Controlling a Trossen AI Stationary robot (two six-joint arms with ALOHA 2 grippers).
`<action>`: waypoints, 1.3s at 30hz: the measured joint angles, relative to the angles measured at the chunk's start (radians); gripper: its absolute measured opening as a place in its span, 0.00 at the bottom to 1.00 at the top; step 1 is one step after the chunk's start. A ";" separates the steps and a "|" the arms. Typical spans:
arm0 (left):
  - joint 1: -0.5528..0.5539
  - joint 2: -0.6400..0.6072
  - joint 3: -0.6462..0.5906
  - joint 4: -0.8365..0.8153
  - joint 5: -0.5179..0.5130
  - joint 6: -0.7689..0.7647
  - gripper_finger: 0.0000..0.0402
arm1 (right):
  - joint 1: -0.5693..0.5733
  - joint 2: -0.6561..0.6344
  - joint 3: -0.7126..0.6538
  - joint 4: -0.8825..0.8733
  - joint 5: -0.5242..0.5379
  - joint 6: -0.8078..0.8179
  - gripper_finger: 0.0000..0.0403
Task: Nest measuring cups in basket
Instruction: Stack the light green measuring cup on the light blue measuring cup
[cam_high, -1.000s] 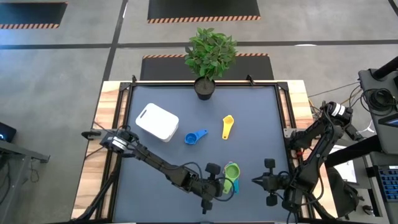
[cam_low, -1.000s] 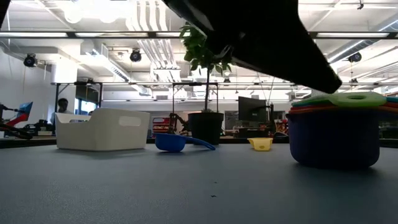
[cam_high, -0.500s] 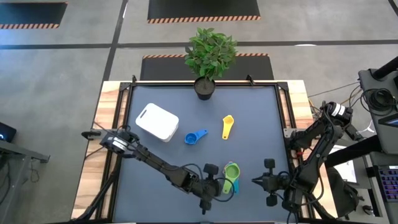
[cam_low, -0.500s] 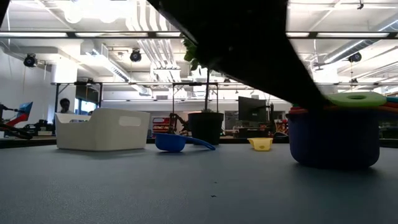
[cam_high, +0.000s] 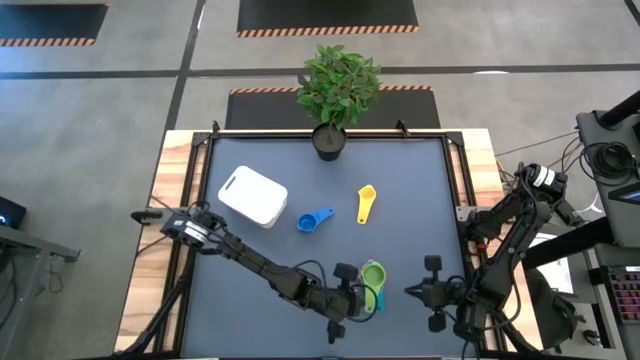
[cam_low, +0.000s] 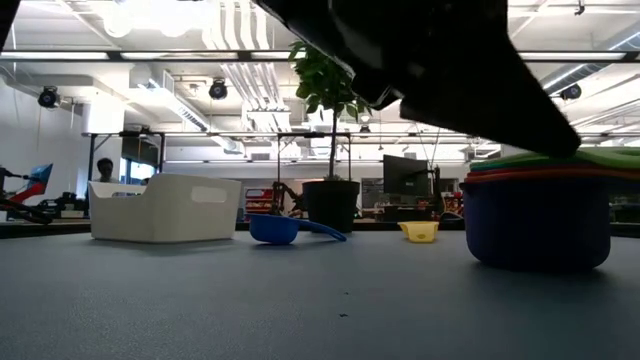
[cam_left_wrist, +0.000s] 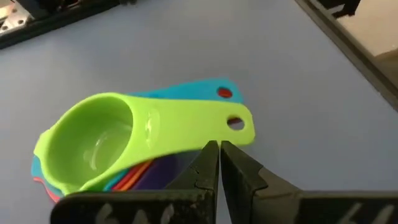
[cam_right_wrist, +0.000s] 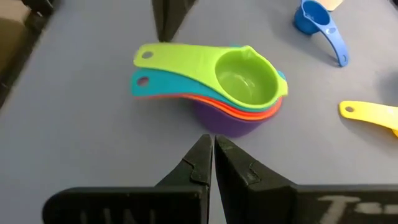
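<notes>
Several measuring cups are nested in a stack (cam_high: 373, 283) near the table's near edge: purple at the bottom, then red, orange and teal, with the green cup (cam_left_wrist: 99, 140) on top. A blue cup (cam_high: 313, 220) and a yellow cup (cam_high: 366, 203) lie apart on the mat farther back. The white basket (cam_high: 252, 195) stands at the far left. My left gripper (cam_left_wrist: 219, 147) is shut, its tips at the side edge of the green handle. My right gripper (cam_right_wrist: 213, 140) is shut and waits to the right of the stack, clear of it. My left gripper has its shut fingertips at the long side edge of the green cup's handle (cam_left_wrist: 208, 127), near the free end with the hole, coming from the table's left. I cannot tell whether they touch it. The stack rests on the mat.
A black pot with a green plant (cam_high: 329, 142) stands at the far edge. Open mat lies between the stack and the basket, with the blue cup on that line. Black frame rails border the mat on both sides.
My left gripper has shifted a little toward the stack, to the table's right. In the low view the dark arm now hides the free end of the green handle, which showed before. The stack and the loose cups stay in place.
</notes>
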 joint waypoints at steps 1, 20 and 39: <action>-0.001 -0.004 0.000 -0.013 -0.014 0.006 0.00 | -0.002 0.000 0.000 0.017 0.001 -0.005 0.02; -0.039 -0.367 -0.198 -0.149 -0.247 0.228 0.00 | -0.278 0.000 0.180 0.113 -0.184 -0.171 0.02; -0.041 -0.865 -0.568 -0.063 -0.332 0.197 0.00 | -0.523 0.000 0.341 0.135 -0.328 -0.368 0.02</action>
